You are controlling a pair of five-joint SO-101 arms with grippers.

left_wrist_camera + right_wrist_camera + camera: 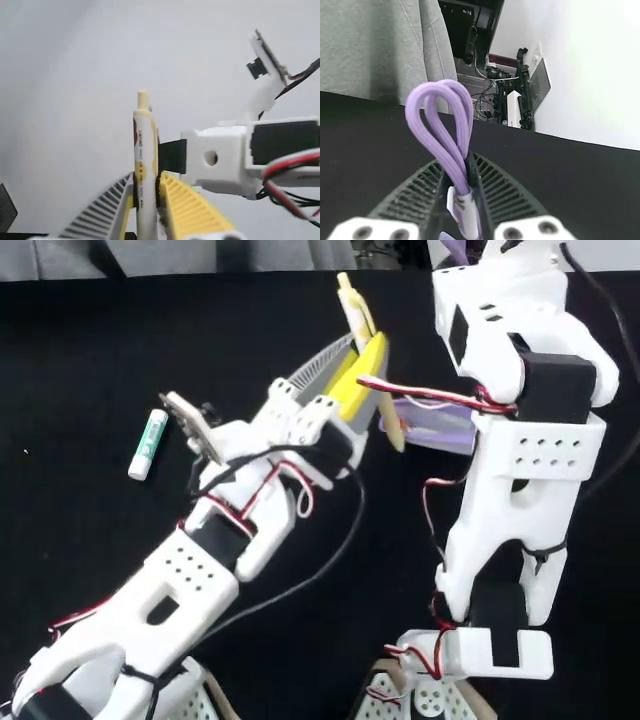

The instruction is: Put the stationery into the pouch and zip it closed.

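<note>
Starting with the pen (354, 312), I see it pinched between the grey and yellow fingers of the left gripper (360, 345), lifted above the middle of the black table (80, 360). Its long axis runs nearly from the far edge toward me. The clicker end points away and the tan tip slants down to just beside the purple pouch (440, 425). On the left wrist view the pen (143, 150) stands straight out past the jaws, clicker outermost. Dark print runs along its cream barrel, too small for me to make out. The right gripper (465, 172) is closed tight on a purple loop (414, 111), which bulges out beyond the fingertips. A pale tag sits at the loop's base, and I cannot tell what it says. A white-and-green stick (148, 444) lies flat on the table, well apart from both grippers, on the left arm's side
</note>
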